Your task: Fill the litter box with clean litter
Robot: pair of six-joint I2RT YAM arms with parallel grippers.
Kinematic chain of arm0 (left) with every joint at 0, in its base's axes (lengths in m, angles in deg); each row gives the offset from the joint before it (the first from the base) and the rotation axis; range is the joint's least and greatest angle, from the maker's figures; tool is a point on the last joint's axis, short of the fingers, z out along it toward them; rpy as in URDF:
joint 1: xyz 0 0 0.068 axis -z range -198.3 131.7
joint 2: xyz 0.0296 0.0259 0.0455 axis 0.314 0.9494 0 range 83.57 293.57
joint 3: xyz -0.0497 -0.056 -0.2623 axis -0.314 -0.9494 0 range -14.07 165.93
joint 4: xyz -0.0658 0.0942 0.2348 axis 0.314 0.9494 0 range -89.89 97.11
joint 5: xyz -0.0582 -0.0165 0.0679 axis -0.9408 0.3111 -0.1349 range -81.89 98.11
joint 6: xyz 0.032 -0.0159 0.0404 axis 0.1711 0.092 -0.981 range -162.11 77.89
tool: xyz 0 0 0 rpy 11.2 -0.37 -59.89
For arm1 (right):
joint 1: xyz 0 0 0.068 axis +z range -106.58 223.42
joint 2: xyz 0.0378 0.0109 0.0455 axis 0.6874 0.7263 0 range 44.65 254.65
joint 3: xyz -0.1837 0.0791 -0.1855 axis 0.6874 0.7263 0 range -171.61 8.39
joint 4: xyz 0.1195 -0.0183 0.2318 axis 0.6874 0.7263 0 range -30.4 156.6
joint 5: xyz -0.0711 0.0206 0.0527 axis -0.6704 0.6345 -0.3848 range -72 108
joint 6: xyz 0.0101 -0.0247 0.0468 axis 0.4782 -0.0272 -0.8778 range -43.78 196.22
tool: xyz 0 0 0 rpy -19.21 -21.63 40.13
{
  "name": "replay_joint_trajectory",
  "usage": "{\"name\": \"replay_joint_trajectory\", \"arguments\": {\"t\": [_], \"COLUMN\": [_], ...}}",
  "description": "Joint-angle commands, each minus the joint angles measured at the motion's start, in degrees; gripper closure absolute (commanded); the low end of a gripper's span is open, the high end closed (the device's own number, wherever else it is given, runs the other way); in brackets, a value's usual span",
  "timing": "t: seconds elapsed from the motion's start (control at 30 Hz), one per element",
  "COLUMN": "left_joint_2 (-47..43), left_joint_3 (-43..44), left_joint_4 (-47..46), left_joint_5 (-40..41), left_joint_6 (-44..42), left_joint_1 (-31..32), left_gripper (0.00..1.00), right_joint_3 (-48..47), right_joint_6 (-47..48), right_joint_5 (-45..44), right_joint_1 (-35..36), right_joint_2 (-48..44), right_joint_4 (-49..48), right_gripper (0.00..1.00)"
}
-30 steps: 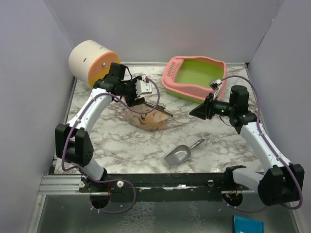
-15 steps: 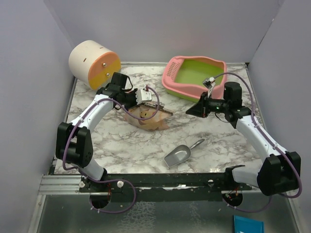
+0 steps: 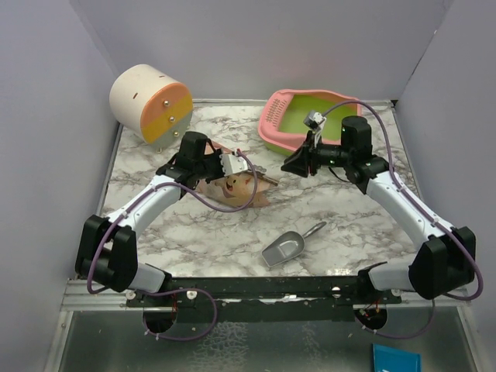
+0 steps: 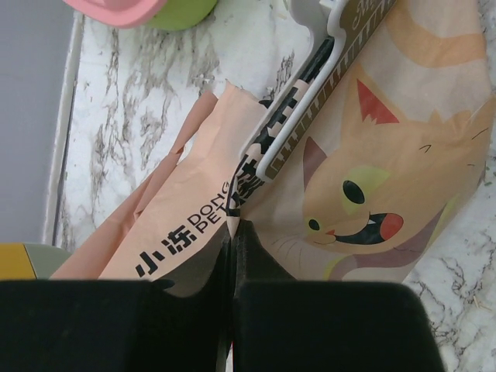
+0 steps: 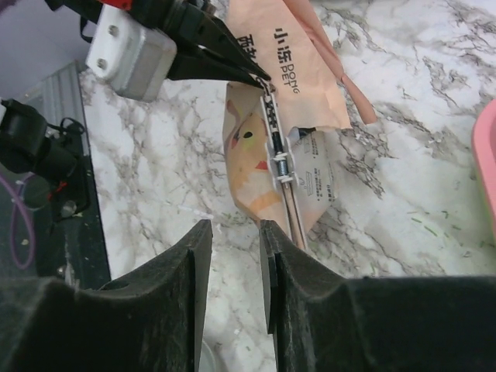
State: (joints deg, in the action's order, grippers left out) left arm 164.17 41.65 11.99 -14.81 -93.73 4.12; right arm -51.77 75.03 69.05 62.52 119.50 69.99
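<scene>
The beige cat-printed bag (image 3: 236,188) lies on the marble table, closed by a white clip (image 4: 298,116). My left gripper (image 3: 242,172) is shut on the bag's folded top edge (image 4: 232,225), right by the clip. My right gripper (image 3: 285,167) hovers open just right of the bag, with nothing between its fingers (image 5: 232,232); the bag (image 5: 267,163) lies a little beyond them. The litter box (image 3: 273,116), pink rim and lime-green basin, stands at the back right behind the right arm. The clean litter is out of view.
A cream-and-orange cylinder (image 3: 151,101) lies at the back left. A grey metal scoop (image 3: 285,248) rests near the front middle. Grey walls close in the table on three sides. The arms' black mounting rail (image 3: 256,287) runs along the near edge.
My left gripper came down toward the near side and shut on the bag's top edge. My right arm swung left toward the bag, and its jaws closed, then opened again.
</scene>
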Motion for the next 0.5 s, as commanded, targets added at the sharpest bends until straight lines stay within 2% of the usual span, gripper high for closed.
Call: {"name": "replay_joint_trajectory", "arguments": {"t": [0.0,0.2,0.47], "left_joint_2": [-1.8,0.3,-0.1], "left_joint_3": [3.1,5.1,5.4], "left_joint_4": [-11.8,-14.6,-17.6], "left_joint_5": [-2.0,-3.8,-6.4], "left_joint_6": [-2.2,-1.7,3.2], "left_joint_1": [1.1,1.1,1.2], "left_gripper": [1.0,1.0,1.0], "right_joint_3": [-3.5,-6.6,-7.0], "right_joint_6": [7.5,12.0,12.5], "right_joint_5": [-3.1,-8.2,-11.6], "right_joint_1": [1.5,5.6,5.9], "right_joint_2": [4.7,9.6,11.7], "right_joint_4": [0.2,2.8,0.1], "right_gripper": [0.67,0.64,0.64]}}
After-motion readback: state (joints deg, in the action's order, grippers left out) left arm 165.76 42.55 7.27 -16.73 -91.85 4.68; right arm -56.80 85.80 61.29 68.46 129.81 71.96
